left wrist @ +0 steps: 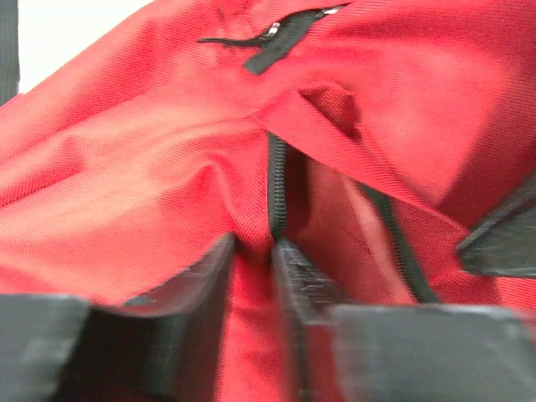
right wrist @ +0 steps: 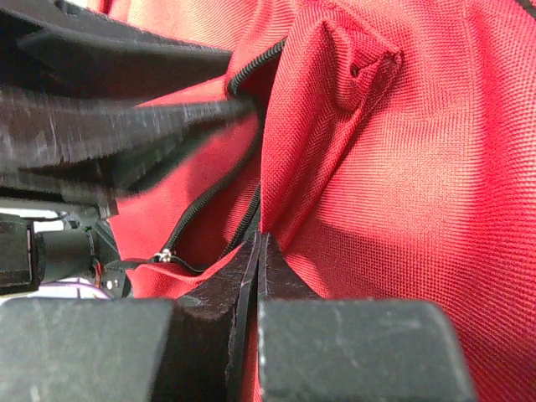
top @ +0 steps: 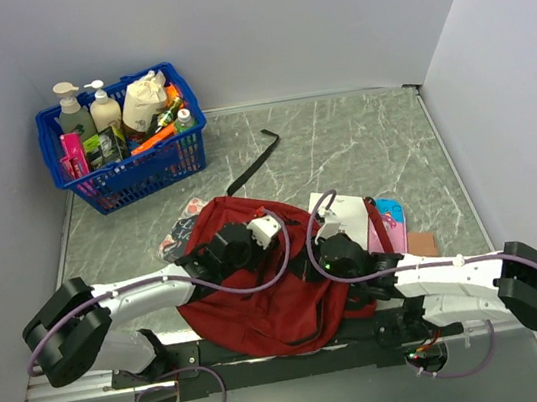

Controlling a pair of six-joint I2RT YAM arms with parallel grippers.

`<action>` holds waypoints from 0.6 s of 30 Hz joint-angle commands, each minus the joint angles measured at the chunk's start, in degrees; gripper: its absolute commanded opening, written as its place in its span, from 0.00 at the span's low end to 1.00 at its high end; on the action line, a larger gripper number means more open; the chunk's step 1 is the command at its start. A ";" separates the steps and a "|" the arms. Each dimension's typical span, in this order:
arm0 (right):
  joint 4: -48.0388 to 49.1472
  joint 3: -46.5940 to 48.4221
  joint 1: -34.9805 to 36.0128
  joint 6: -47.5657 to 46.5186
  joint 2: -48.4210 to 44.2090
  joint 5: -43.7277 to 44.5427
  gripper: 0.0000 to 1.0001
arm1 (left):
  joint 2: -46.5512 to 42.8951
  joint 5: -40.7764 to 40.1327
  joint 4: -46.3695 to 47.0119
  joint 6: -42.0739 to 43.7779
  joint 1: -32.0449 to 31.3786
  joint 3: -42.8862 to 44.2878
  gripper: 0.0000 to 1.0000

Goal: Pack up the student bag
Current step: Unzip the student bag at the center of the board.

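Top external: left tool (left wrist: 253,248) and right tool (right wrist: 258,244) both pinch 1 student bag (top: 265,313).

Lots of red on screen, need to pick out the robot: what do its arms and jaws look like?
Left arm and right arm: white shells, black joint housings and wrists, a purple cable looping along each. The jaws are flat, black, scuffed.
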 commanded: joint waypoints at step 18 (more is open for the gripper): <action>-6.21 2.43 -2.27 -4.88 0.38 -0.42 0.00 | -9.74 3.76 -14.69 5.22 2.29 13.48 0.01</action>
